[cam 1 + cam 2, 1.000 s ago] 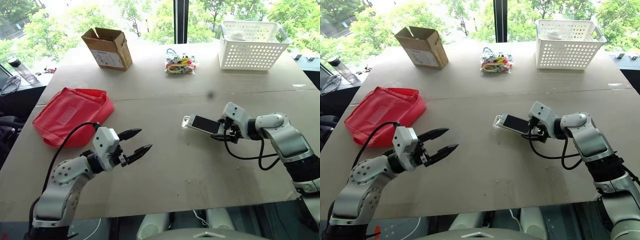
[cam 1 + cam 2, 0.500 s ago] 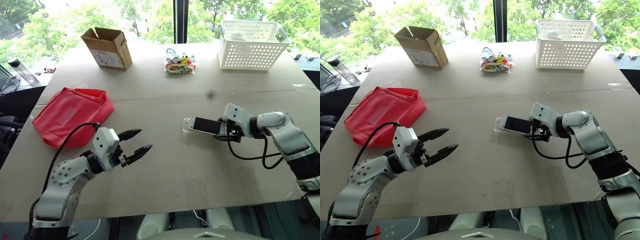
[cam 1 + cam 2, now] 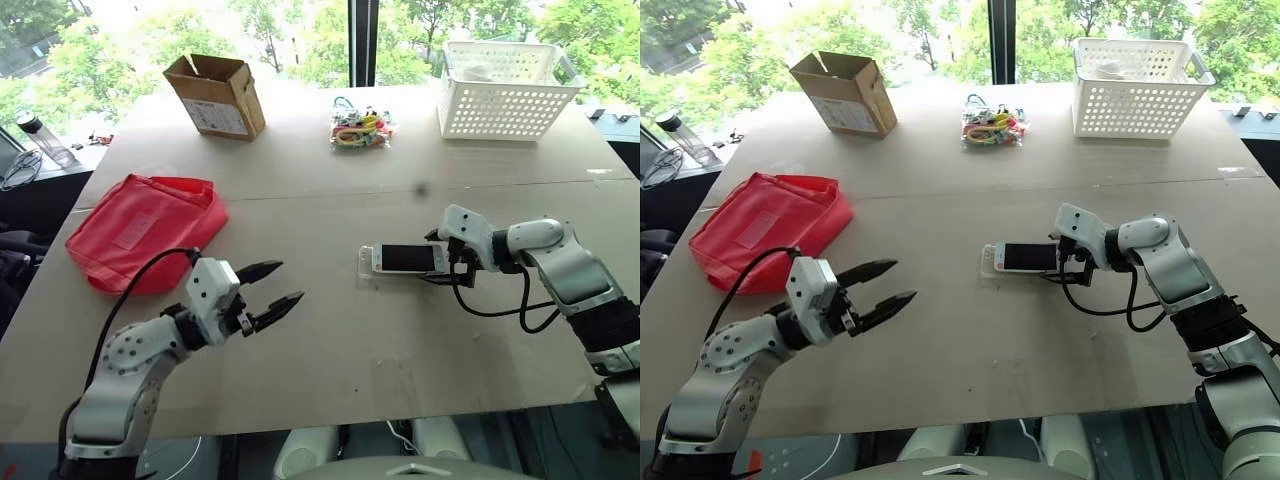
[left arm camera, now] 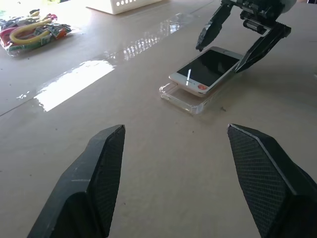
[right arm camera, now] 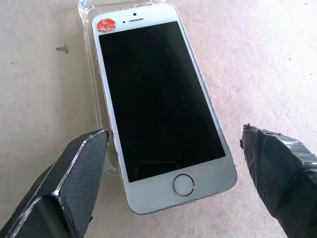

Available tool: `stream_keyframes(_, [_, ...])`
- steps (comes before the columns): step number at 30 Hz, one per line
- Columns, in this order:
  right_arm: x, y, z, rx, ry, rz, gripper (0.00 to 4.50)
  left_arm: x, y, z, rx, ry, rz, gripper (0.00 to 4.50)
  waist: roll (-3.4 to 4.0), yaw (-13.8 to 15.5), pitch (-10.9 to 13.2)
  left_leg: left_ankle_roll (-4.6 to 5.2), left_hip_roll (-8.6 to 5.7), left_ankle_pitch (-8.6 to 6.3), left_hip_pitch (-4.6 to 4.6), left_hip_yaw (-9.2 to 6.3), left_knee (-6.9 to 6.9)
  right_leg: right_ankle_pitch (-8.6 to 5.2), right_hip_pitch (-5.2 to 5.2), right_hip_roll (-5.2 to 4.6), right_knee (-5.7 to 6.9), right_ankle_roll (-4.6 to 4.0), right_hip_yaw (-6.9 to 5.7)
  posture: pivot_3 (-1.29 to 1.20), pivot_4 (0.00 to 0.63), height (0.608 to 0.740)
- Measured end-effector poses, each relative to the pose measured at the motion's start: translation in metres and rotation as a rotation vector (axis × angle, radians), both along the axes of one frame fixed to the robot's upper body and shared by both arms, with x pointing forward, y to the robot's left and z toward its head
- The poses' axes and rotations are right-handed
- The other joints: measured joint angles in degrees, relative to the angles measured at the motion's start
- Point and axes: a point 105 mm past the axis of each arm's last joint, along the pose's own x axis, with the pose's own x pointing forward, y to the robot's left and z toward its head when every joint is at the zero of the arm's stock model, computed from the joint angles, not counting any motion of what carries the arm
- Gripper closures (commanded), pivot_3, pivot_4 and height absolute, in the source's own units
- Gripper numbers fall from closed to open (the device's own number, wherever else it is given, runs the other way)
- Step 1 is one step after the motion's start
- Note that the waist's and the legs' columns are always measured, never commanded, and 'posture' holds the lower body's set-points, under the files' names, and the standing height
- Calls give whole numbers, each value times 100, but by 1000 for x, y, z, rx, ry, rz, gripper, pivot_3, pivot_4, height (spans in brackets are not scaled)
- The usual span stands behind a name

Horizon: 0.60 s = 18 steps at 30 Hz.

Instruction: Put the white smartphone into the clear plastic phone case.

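The white smartphone (image 3: 405,259) lies screen up on the table, resting on the clear plastic phone case (image 3: 365,262). It sits a little askew, so the case's rim (image 5: 89,59) sticks out along one long side and past the phone's top end. My right gripper (image 3: 445,262) is open, with one finger on each side of the phone's home-button end (image 5: 184,184) and a gap to both. At the front left, my left gripper (image 3: 288,282) hovers open above the table, pointing toward the phone (image 4: 208,69), with nothing between its fingers.
A red fabric bag (image 3: 145,230) lies at the left. Along the far side stand a cardboard box (image 3: 215,95), a packet of colourful items (image 3: 360,128) and a white basket (image 3: 505,90). A bottle (image 3: 40,140) stands beyond the left edge.
My right gripper has brought the raised, tilted phone down flat onto the case and opened off it. The left arm has not moved.
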Motion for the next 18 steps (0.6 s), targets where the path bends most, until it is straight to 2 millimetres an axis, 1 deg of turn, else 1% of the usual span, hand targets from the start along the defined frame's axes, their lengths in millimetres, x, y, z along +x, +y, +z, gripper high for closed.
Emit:
stream_keyframes(11, [-6,0,-1,2,35,48,16,0,0,1,-3,-10,5,1131,0,0,0,0,0,0,0,0,0,0,0,0,0,0,0,0,150,733])
stream_keyframes(13, [-8,0,0,3,43,64,540,0,0,1,-4,-11,8,1131,0,0,0,0,0,0,0,0,0,0,0,0,0,0,0,0,150,733])
stream_keyframes(15, [-9,0,1,2,46,72,1317,0,0,1,-5,-11,8,1131,0,0,0,0,0,0,0,0,0,0,0,0,0,0,0,0,150,733])
stream_keyframes(18, [-10,2,3,5,37,90,1317,0,0,1,-5,-11,8,1131,0,0,0,0,1,0,1,0,0,0,1,0,0,0,0,0,150,733])
